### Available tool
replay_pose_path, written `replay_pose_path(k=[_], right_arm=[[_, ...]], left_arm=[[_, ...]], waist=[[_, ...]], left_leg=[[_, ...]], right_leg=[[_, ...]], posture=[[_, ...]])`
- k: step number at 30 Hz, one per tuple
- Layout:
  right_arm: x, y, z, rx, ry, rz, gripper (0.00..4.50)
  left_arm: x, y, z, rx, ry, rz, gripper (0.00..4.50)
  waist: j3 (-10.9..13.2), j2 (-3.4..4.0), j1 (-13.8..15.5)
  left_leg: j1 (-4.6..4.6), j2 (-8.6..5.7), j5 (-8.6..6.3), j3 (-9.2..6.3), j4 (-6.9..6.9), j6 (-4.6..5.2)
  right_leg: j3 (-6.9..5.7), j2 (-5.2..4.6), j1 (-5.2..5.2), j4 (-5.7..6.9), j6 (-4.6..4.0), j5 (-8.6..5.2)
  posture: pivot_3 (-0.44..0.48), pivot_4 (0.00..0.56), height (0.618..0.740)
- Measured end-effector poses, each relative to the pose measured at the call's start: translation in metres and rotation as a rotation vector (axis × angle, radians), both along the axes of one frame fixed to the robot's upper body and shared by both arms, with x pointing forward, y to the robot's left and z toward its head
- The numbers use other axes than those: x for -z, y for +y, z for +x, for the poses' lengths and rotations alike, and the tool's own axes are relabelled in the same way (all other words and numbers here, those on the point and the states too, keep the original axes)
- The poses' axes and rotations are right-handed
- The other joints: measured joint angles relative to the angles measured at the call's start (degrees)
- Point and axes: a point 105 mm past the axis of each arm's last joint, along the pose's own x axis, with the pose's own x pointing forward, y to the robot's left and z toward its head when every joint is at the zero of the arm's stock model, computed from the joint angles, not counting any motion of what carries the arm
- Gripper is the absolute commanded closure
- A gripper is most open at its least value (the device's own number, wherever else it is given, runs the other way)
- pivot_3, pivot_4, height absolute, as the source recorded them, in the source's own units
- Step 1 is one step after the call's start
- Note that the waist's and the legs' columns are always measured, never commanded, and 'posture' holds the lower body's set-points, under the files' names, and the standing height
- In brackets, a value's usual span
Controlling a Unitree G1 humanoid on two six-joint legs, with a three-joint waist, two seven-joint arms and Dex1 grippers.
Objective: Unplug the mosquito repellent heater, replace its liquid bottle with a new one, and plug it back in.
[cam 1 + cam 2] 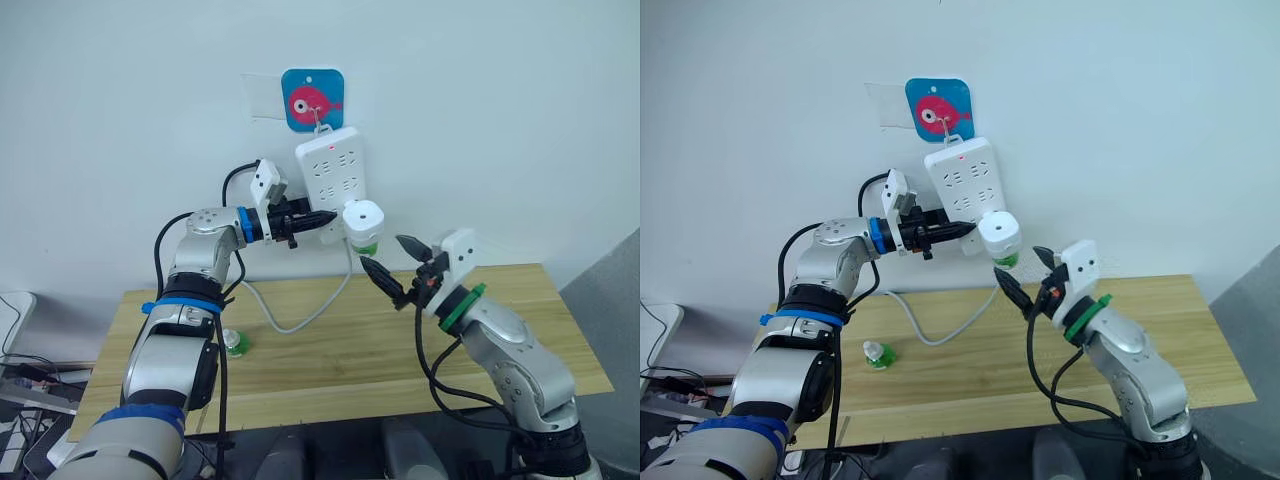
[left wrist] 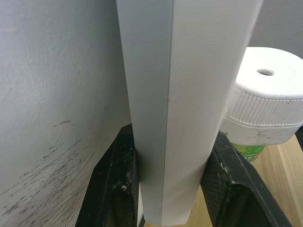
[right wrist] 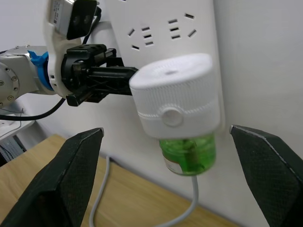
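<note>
Facing heater (image 3: 177, 101) between open right claw (image 3: 173, 177)

White ribbed plastic mosquito repellent heater (image 3: 175, 101) with translucent green liquid bottle (image 3: 188, 152) beneath; tall white plastic power strip (image 1: 335, 170) showing a red indicator light; blue square wall hook plate (image 1: 313, 98) bearing a pink fish motif; light wooden table (image 1: 520, 300) carrying a small green bottle with white cap (image 1: 234, 344); black textured fingers (image 3: 64, 177)

Smooth white plastic heater (image 3: 175, 106), matt wooden table (image 1: 520, 320)
</note>
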Motion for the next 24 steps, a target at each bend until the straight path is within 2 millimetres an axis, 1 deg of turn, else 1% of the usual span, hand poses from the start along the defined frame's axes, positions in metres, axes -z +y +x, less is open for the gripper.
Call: replay_pose_path(k=[7,9,14,17,19,20,24], right_arm=[[-0.012,0.02,0.014,0.058,-0.05,-0.054,0.0],[-0.011,0.024,0.018,0.069,-0.057,-0.075,0.0],[-0.006,0.026,0.031,0.115,-0.055,-0.122,0.0],[-0.006,0.025,0.036,0.138,-0.066,-0.138,0.54],[-0.006,0.025,0.036,0.143,-0.07,-0.142,1.24],[-0.006,0.024,0.037,0.147,-0.072,-0.145,1.52],[-0.006,0.025,0.036,0.143,-0.069,-0.139,1.54]], left_arm=[[-0.001,-0.001,0.0,0.003,-0.003,0.0,3.18],[-0.001,-0.001,0.0,0.003,-0.004,0.001,3.18],[-0.001,-0.001,0.0,0.004,-0.005,0.001,3.18],[-0.001,-0.002,0.0,0.003,-0.006,0.001,3.18],[-0.001,-0.002,-0.001,0.002,-0.008,0.001,3.18],[-0.001,-0.002,-0.001,0.002,-0.008,0.001,3.18],[0.0,-0.001,0.0,-0.006,-0.011,-0.001,3.18]], waist=[[0.0,-0.02,0.0],[0.0,-0.01,0.0],[0.1,-0.01,0.0],[0.1,-0.01,0.0],[0.1,-0.01,0.0],[0.1,-0.01,0.0],[0.1,-0.01,0.0]], left_leg=[[0.0,-0.01,0.0,-0.03,0.0,0.0],[0.0,-0.01,0.0,-0.03,-0.01,0.0],[0.0,-0.02,0.0,-0.04,-0.01,0.0],[-0.01,-0.02,0.0,-0.03,-0.01,0.0],[-0.01,-0.02,0.0,-0.04,-0.01,0.0],[-0.01,-0.02,0.0,-0.03,-0.01,0.0],[-0.01,-0.02,0.0,-0.05,-0.02,0.0]], right_leg=[[-0.01,-0.01,-0.01,-0.02,0.0,0.0],[-0.02,-0.01,-0.01,-0.03,0.0,0.0],[-0.02,-0.01,-0.01,-0.03,0.0,0.0],[-0.02,-0.01,-0.01,-0.04,0.0,0.0],[-0.02,-0.02,-0.01,-0.05,0.0,0.0],[-0.02,-0.02,-0.02,-0.05,0.0,0.0],[-0.02,-0.01,-0.01,-0.04,0.0,0.0]], posture=[[-0.204,0.175,0.74],[-0.203,0.175,0.74],[-0.198,0.176,0.74],[-0.198,0.176,0.74],[-0.196,0.174,0.74],[-0.196,0.174,0.74],[-0.195,0.171,0.74]])
